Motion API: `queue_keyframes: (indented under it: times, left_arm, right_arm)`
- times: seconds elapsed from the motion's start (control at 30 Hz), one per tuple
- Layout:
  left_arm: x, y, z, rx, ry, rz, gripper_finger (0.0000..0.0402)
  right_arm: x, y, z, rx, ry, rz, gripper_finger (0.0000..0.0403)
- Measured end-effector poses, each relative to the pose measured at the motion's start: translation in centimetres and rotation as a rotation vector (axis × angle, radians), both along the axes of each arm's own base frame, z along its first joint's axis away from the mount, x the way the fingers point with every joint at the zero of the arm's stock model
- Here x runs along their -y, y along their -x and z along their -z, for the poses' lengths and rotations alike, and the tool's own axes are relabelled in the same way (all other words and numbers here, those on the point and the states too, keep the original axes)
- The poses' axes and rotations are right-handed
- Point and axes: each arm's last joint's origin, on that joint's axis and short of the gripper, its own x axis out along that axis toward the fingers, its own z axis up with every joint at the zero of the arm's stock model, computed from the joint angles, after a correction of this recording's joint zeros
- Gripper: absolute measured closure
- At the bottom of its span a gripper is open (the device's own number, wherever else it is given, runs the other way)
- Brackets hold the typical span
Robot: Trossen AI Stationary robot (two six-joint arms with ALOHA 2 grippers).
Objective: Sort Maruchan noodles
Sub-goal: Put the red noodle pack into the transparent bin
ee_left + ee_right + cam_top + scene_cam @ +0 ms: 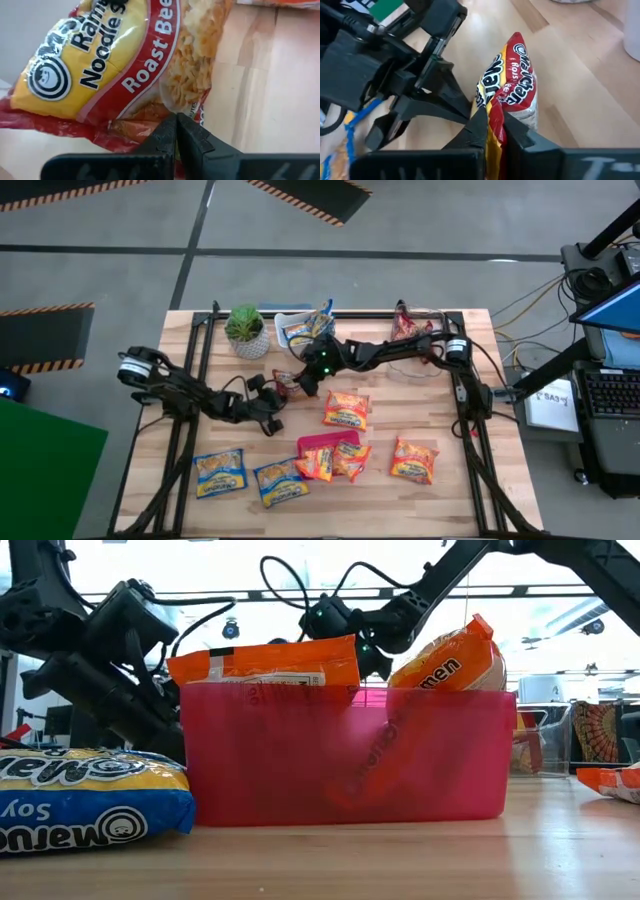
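A dark red and yellow Maruchan packet [284, 383] marked Roast Beef [115, 65] is held between both grippers over the table's middle, just in front of the plant. My left gripper [273, 390] comes from the table's left and is shut on it. My right gripper [298, 380] reaches over from the right and is shut on the same packet [512, 80]. Two orange packets [345, 410] [413, 460] and two blue ones [220, 472] [281, 481] lie flat on the near half of the table. My left gripper pinches the packet's edge [172, 107] between its two fingers, beside the clear window that shows the noodles. The fingers come slanting down from the table's left. My right gripper pinches the packet's opposite edge [495, 106] between its two fingers, slanting down from the right. The packet stands on edge between the two grippers.
A pink bin [312, 444] near the front middle holds orange packets [265, 665]. A white bin [284, 320] with blue packets and a clear bin [425, 360] with a red packet [405, 326] stand at the far edge, beside a potted plant [245, 330].
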Motion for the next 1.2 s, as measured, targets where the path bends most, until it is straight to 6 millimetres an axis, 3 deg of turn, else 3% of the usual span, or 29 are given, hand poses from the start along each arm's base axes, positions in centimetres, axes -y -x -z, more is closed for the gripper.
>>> queue_keyframes:
  times: [0.23, 0.53, 0.93, 1.07, 1.2]
  left_arm:
    - [0.1, 0.4, -2.3, 0.029, -0.042, 0.042, 0.0401]
    - [-0.1, 1.8, -6.0, 0.094, -0.088, 0.07, 0.0401]
    - [-0.4, 3.2, -10.3, 0.259, -0.187, 0.126, 0.0401]
    - [-0.4, 3.4, -11.0, 0.3, -0.195, 0.127, 0.0401]
    - [-0.4, 3.6, -11.7, 0.344, -0.211, 0.13, 0.0401]
  right_arm:
    - [-0.3, 0.8, -2.5, 0.017, 0.031, -0.036, 0.0388]
    - [-0.9, 3.4, -8.2, 0.015, 0.137, -0.038, 0.039]
    - [-1.7, 12.7, -17.0, -0.22, 0.44, 0.261, 0.039]
    - [-1.4, 16.0, -18.4, -0.347, 0.542, 0.481, 0.039]
    - [-0.8, 18.7, -18.2, -0.444, 0.615, 0.744, 0.039]
